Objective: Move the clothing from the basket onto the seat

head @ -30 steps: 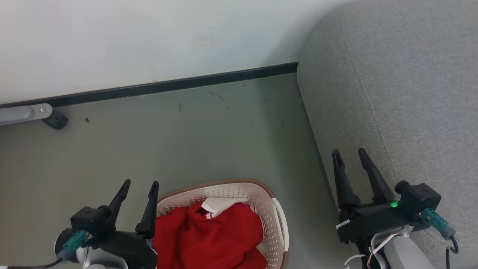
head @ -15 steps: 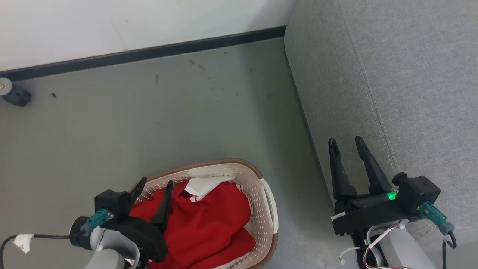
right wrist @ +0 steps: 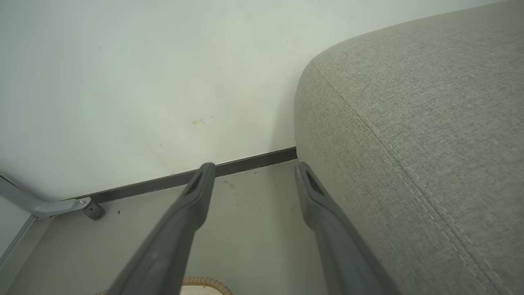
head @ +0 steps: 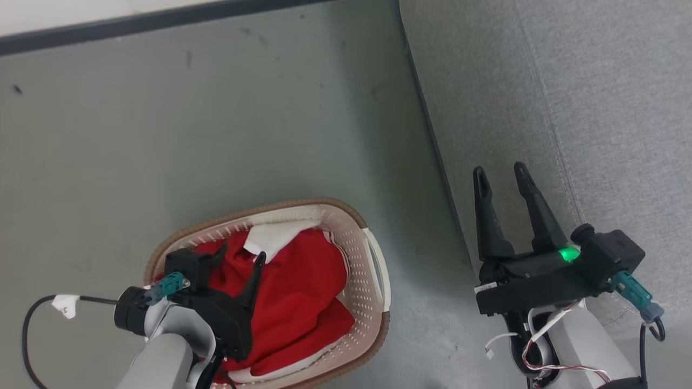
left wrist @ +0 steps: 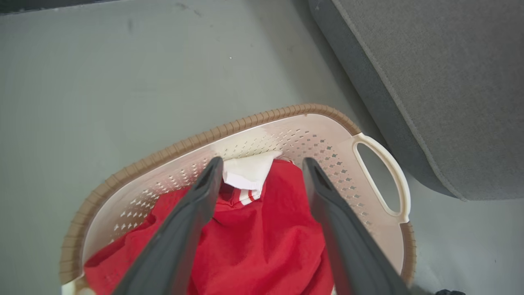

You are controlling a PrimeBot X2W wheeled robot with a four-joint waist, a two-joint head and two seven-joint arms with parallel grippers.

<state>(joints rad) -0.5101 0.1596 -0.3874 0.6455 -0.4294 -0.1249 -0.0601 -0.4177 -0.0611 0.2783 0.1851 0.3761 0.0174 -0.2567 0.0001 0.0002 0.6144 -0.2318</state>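
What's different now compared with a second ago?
The left gripper swung from beside the basket to over the clothing, jaws open, holding nothing. The camera tilted down too. The right gripper stayed open by the seat; the clothing stayed in the basket.

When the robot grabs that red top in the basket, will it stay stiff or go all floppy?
Probably floppy: the clothing lies bunched in soft folds in the basket, so it should droop from wherever it is pinched. It looks like thin fabric, so likely light. A hanging end might snag on the basket's rim.
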